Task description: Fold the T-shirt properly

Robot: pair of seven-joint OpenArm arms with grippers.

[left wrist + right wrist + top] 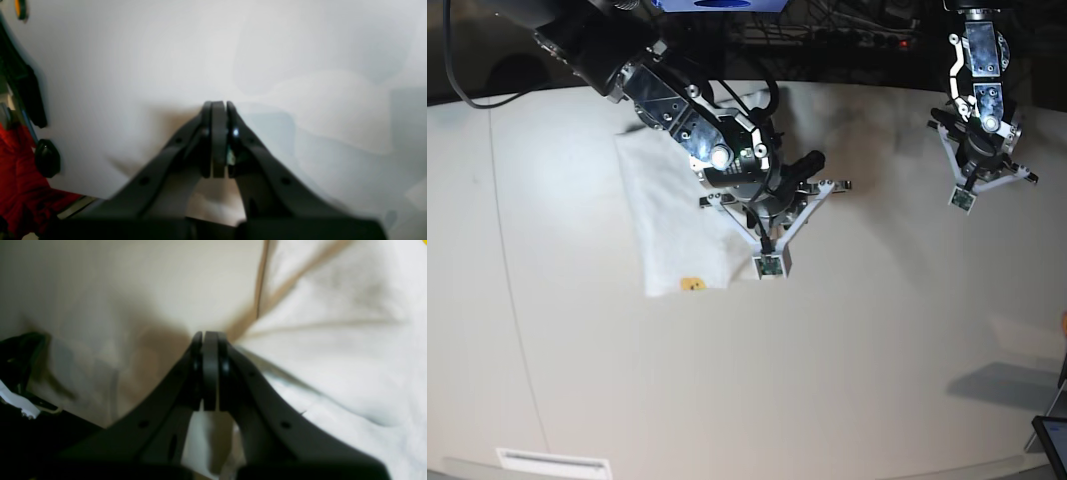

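The white T-shirt [672,215] lies folded into a tall rectangle on the pale table [847,360], with a small yellow patch of print [690,284] at its near edge. My right gripper [764,240] hangs over the shirt's right edge. In the right wrist view it [210,335] is shut, tips at the border between the wrinkled cloth [333,373] and the bare table, with cloth pinched between the fingers. My left gripper [970,180] is far to the right, away from the shirt. In the left wrist view it [218,103] is shut above bare table.
Black cables and dark gear [827,40] run along the table's back edge. A dark screen corner [1052,440] sits at the near right. A white label [552,463] lies on the front edge. Red cloth [20,180] and black knobs [46,156] show beyond the table edge.
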